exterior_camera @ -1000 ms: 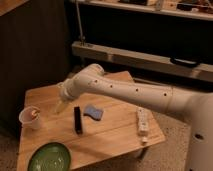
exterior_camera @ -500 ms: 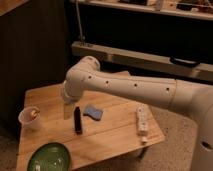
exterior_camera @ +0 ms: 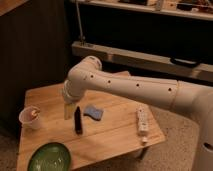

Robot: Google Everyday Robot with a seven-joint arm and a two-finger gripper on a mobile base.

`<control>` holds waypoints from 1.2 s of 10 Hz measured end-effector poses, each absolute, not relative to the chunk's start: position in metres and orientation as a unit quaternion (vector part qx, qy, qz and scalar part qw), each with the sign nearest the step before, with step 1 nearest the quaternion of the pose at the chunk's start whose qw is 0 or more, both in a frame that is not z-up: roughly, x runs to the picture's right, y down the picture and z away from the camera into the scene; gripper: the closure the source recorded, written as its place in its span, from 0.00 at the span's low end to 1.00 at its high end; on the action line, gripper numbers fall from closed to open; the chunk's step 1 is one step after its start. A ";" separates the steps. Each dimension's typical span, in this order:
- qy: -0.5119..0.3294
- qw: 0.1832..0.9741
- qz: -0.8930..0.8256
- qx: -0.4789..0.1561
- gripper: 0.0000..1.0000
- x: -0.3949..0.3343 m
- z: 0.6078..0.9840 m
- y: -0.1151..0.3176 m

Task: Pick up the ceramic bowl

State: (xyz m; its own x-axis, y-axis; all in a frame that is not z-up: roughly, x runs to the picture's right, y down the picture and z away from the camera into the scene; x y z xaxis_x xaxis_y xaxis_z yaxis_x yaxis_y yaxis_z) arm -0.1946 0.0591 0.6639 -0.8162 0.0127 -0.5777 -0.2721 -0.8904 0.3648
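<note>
The ceramic bowl [exterior_camera: 49, 157], green, glossy and shallow, sits at the near left corner of the wooden table [exterior_camera: 117, 137]. My white arm reaches in from the right and bends downward over the table's middle. My gripper [exterior_camera: 69, 110] hangs below the bend, above the table top between the white cup and a black stick. It is open and holds nothing. It stands well behind the bowl and apart from it.
A small white cup [exterior_camera: 31, 118] stands at the table's left edge. A black stick-like object [exterior_camera: 78, 120], a blue sponge [exterior_camera: 93, 113] and a white oblong item [exterior_camera: 142, 122] lie across the middle and right. Dark shelving rises behind the table.
The arm's bend has swung a little, keeping the gripper at about the same height over the table. The bowl, cup and other items have not moved.
</note>
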 end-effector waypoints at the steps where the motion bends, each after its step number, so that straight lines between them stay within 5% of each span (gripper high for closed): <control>1: 0.211 0.081 0.928 -0.295 0.20 -0.194 0.662 0.060; 6: 0.084 0.212 0.911 -0.344 0.20 -0.198 0.634 0.078; 12: 0.144 0.165 0.907 -0.359 0.20 -0.184 0.616 0.060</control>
State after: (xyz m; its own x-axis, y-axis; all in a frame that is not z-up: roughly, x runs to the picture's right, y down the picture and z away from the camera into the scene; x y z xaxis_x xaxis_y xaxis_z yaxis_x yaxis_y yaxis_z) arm -0.1842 0.0601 0.6157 -0.6872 0.1962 -0.6995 -0.4026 -0.9043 0.1420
